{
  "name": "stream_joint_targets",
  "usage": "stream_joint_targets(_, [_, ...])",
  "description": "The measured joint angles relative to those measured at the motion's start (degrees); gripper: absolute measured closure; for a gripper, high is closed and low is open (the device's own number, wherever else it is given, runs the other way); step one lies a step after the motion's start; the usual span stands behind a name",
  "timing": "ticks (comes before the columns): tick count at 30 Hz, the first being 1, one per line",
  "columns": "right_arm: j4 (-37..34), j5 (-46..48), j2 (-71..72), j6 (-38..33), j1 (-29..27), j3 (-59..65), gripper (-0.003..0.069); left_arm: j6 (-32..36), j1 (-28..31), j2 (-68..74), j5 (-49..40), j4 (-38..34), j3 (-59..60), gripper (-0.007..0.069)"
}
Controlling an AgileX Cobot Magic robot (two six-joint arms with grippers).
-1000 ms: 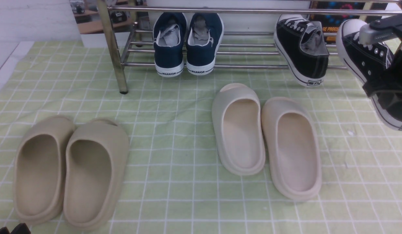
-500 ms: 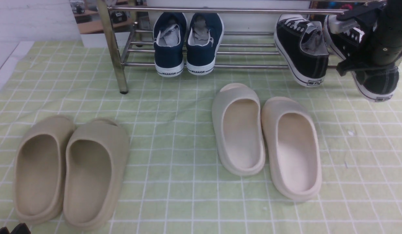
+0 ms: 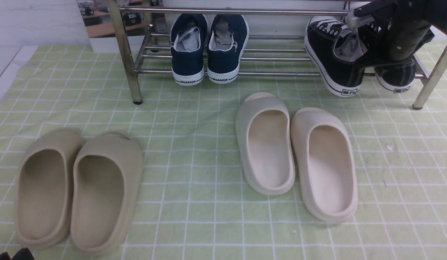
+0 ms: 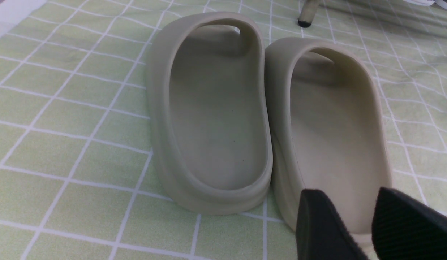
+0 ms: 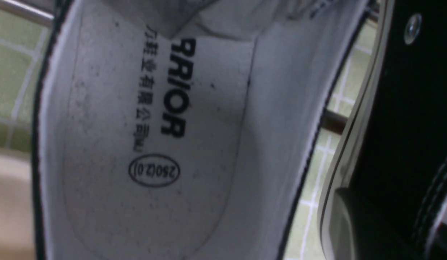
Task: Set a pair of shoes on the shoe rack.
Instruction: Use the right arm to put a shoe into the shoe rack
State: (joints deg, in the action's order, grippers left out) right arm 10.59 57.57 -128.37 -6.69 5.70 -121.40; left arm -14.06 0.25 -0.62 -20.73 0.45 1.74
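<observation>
One black sneaker (image 3: 335, 61) rests on the rack (image 3: 266, 74); the front view shows jaws pinching its mate (image 5: 407, 108).

Reaches far forward with the right arm (image 3: 407, 29), right gripper (image 3: 389, 59) pinched on a black sneaker (image 3: 396, 82). Holds the left gripper (image 4: 368, 231) low, fingers apart.

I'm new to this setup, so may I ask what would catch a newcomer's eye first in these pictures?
First the right gripper, far right, clamped on a black sneaker at the right end of the rack, beside its mate leaning there. Then two pairs on the green checked cloth: beige slides at front left, cream slides in the middle. Navy sneakers sit on the rack behind.
</observation>
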Motion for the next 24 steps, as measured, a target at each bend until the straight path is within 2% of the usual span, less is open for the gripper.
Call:
stream_joint_targets(7, [-0.69,-1.23,-0.27,0.11,0.00,-0.05,0.0601,0.00,0.00,0.00,0.00,0.00,0.00,0.0386])
stream_joint_targets(11, [-0.96,-0.55,-0.07,0.15,0.00,-0.10,0.0498,0.00,0.00,0.00,0.00,0.00,0.00,0.0386])
stream_joint_targets(12, [-0.95,0.11,0.56,0.15,0.00,-0.16,0.0433,0.00,0.00,0.00,0.00,0.00,0.00,0.0386])
stream_joint_targets(14, [-0.92,2.03,1.91,0.15,0.00,-0.50,0.0351,0.00,0.00,0.00,0.00,0.00,0.00,0.0386])
stream_joint_targets(18, [-0.89,5.92,5.14,0.15,0.00,-0.75,0.0239,0.00,0.00,0.00,0.00,0.00,0.00,0.0386])
stream_joint_targets(21, [-0.85,9.86,7.18,0.15,0.00,-1.13,0.0212,0.00,0.00,0.00,0.00,0.00,0.00,0.0386])
stream_joint_targets(24, [-1.32,12.93,9.14,0.15,0.00,-1.13,0.0223,0.00,0.00,0.00,0.00,0.00,0.00,0.0386])
